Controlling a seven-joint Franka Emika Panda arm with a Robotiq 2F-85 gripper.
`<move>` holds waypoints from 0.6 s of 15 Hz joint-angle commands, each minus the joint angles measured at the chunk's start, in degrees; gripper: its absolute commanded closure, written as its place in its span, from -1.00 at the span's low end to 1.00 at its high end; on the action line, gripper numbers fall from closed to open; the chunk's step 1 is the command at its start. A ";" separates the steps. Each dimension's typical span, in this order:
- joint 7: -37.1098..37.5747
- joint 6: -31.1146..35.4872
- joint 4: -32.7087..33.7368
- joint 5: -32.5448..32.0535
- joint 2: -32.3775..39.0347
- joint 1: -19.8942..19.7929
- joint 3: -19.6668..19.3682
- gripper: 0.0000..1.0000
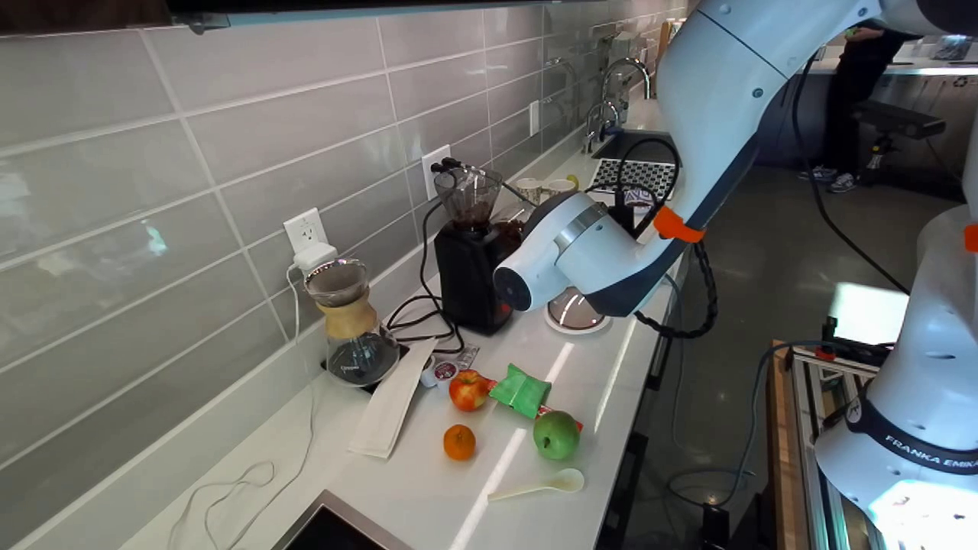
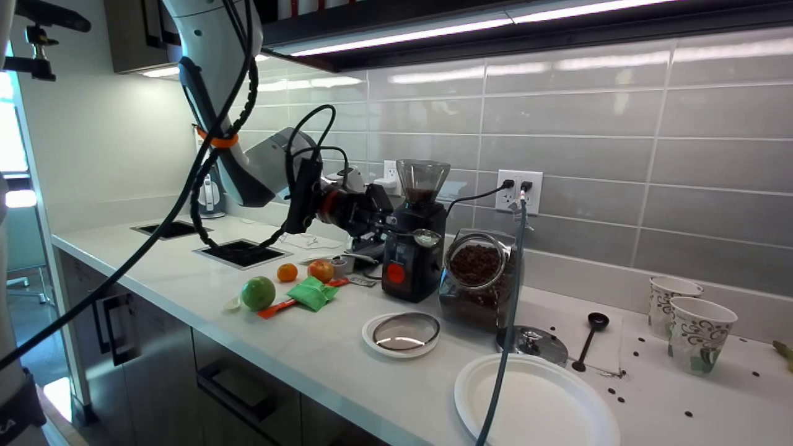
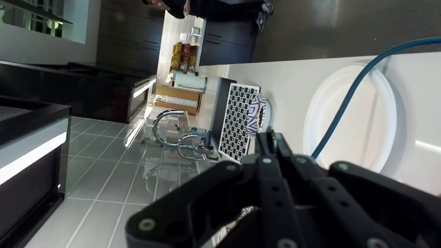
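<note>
Gripper (image 3: 273, 140) looks clenched on a round-bowled, silver-metal spoon (image 2: 427, 237); swinging sideways, we could topple the tall black grinder (image 2: 421, 271) near the back edge of our white worktop (image 2: 334, 337)

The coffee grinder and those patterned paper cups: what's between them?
In an exterior view: a glass jar of coffee beans beside the grinder, then a metal lid, a black scoop and scattered dark specks before the cups; a blue cable crosses there.
</note>
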 commanded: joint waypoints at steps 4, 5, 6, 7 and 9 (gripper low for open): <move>-0.10 -0.12 0.10 -0.07 0.05 -0.09 0.14 0.98; -0.72 1.09 0.36 -1.81 0.76 0.20 0.44 0.98; -0.99 1.68 0.68 -3.33 1.02 0.54 0.74 0.98; -1.86 1.54 1.03 -5.66 1.09 1.13 1.11 0.98; -4.20 0.89 1.65 -9.70 1.06 1.95 1.91 0.98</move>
